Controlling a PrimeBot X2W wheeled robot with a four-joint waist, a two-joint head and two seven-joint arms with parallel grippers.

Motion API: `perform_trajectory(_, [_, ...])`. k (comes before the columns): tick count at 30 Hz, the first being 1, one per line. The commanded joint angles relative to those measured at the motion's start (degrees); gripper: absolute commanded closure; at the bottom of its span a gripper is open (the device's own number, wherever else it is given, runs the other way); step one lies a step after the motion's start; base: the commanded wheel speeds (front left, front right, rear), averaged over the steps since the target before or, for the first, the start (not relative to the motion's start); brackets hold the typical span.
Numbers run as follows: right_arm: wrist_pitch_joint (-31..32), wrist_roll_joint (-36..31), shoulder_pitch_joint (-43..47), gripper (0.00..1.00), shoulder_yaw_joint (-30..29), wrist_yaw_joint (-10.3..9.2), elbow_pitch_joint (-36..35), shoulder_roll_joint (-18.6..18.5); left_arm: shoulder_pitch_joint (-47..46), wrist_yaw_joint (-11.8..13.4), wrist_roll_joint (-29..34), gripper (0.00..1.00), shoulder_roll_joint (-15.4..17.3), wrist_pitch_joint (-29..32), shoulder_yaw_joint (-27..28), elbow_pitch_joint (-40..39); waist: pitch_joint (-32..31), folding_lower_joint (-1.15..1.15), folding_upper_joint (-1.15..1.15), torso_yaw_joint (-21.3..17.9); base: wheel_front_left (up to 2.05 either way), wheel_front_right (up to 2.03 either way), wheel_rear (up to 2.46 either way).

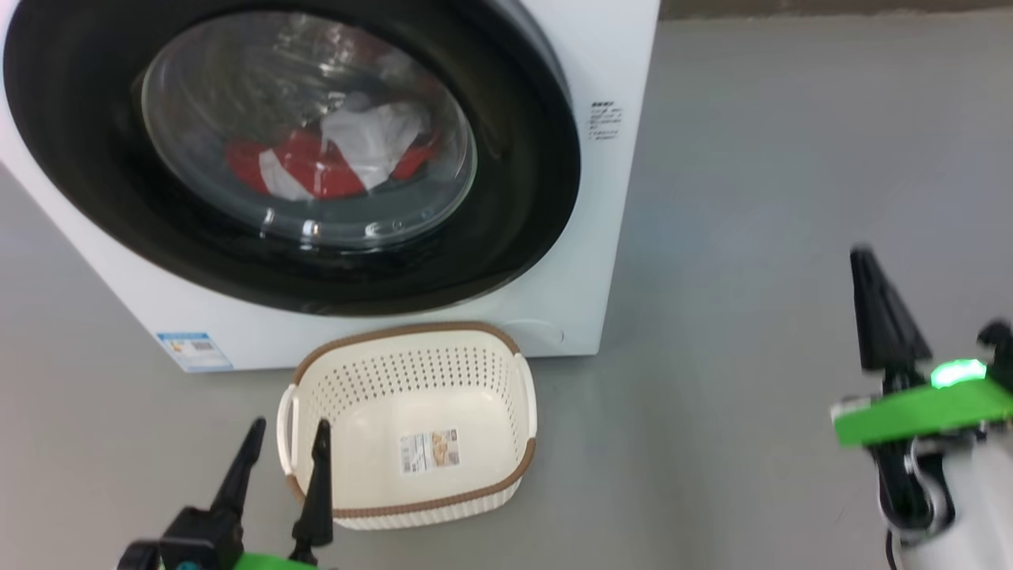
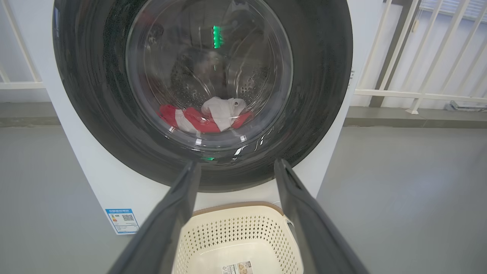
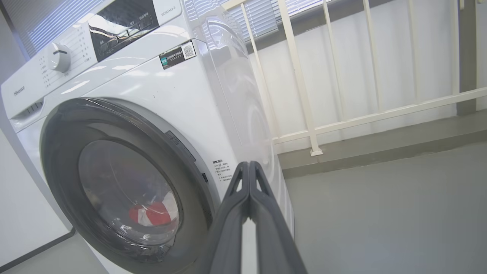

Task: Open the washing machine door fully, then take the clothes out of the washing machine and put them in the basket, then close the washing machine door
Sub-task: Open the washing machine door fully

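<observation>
My right gripper (image 3: 249, 166) was pinched shut, empty, seemingly clear of the closed washing machine door (image 3: 62, 160) with the clothes (image 3: 152, 214) behind it; my left gripper (image 2: 236, 163) stood wide, empty, beside the basket (image 2: 236, 228).

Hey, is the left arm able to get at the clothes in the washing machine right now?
Probably not: the washing machine door is shut, standing between the open left pincer and the red and white clothes inside.
</observation>
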Motion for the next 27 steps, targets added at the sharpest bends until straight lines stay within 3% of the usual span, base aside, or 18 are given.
perform_trajectory(1, [-0.7,2.4,-4.4,1.0,1.6,-0.06,-1.8,-0.7,-3.3,0.5,-0.8,0.0,0.9,-0.7,1.4,-1.9,2.4,0.0,0.0,1.5,0.0,0.0,0.0])
perform_trajectory(16, [-0.7,12.4,-26.5,1.0,9.4,-0.06,4.5,-7.7,-8.8,0.8,-0.4,0.0,0.9,-0.7,-1.3,-3.4,10.1,0.0,0.0,6.1,0.0,0.0,0.0])
perform_trajectory(21, [-0.3,18.9,-31.2,1.0,15.1,-0.06,7.9,-10.5,-9.9,1.0,-0.8,0.0,0.9,-0.7,-2.3,-3.6,11.5,0.0,0.0,7.3,0.0,0.0,0.0])
perform_trajectory(27, [4.1,31.6,-38.1,1.0,24.9,-0.06,10.4,-15.0,-11.6,1.4,-1.3,0.0,0.9,-0.7,-3.4,-3.9,14.0,0.0,0.0,8.7,0.0,0.0,0.0])
